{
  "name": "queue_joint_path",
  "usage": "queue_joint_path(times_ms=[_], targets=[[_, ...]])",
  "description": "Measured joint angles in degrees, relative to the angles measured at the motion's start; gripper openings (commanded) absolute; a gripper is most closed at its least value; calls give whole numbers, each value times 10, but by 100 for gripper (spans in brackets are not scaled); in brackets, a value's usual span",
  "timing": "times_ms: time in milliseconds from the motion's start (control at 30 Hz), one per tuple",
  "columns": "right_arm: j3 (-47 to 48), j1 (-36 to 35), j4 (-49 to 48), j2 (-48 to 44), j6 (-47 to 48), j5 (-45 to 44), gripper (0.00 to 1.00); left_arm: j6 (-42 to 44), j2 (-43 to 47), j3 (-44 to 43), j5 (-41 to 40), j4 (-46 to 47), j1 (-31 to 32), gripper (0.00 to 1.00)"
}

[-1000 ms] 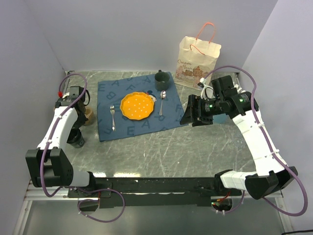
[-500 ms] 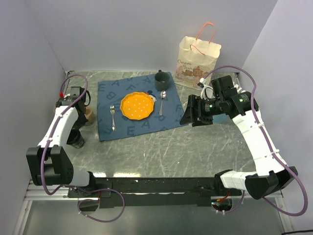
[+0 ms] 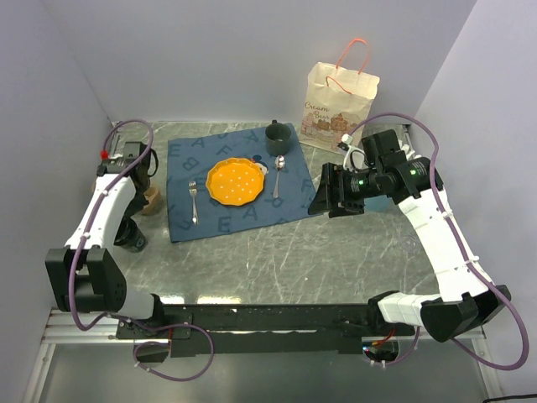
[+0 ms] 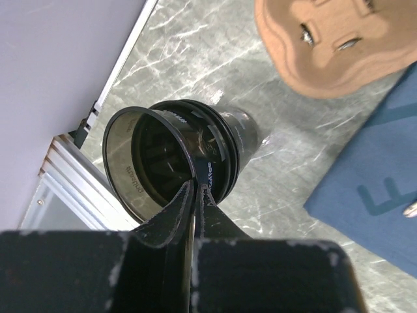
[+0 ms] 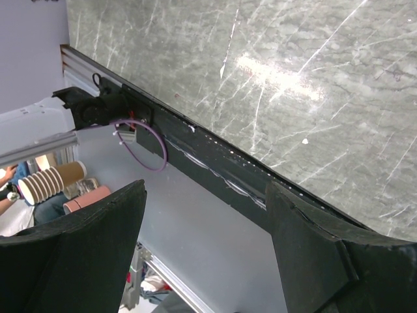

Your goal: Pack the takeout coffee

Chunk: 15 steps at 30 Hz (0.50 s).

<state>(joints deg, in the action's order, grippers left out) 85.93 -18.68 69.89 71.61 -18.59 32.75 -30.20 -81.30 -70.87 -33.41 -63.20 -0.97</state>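
Note:
The takeout coffee is a stack of dark see-through cups, open at the top, standing at the table's left edge and half hidden under my left arm (image 3: 128, 237). My left gripper (image 4: 195, 187) is shut, its two fingertips pinching the thin rim of the top cup. A tan cardboard cup carrier (image 4: 332, 45) lies just beyond the stack (image 3: 151, 200). A printed paper bag with pink handles (image 3: 340, 105) stands at the back right. My right gripper (image 3: 329, 195) hovers in front of the bag, open, with nothing between its fingers (image 5: 208, 248).
A blue placemat (image 3: 235, 217) holds an orange plate (image 3: 234, 180), a fork (image 3: 193, 201) and a spoon (image 3: 278, 176). A dark mug (image 3: 278, 137) stands at its back edge. The wall runs close along the stack's left side.
My left arm has shifted slightly up and to the left, and the stack has edged a little left with it. The right arm has not moved.

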Motion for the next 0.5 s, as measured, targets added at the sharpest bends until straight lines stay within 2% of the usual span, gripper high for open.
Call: queue_joint_path(times_ms=[33,300,500], targets=[[0,-1,0,0,0,1,81,-1,-1,-6,-3,0,3,1],[0,-2,0,0,0,3,82,-12,-16,-8,-9,-10,7,1],[0,-2,1,0,0,3,82,-30,-23,-57,-27,-45,10,1]])
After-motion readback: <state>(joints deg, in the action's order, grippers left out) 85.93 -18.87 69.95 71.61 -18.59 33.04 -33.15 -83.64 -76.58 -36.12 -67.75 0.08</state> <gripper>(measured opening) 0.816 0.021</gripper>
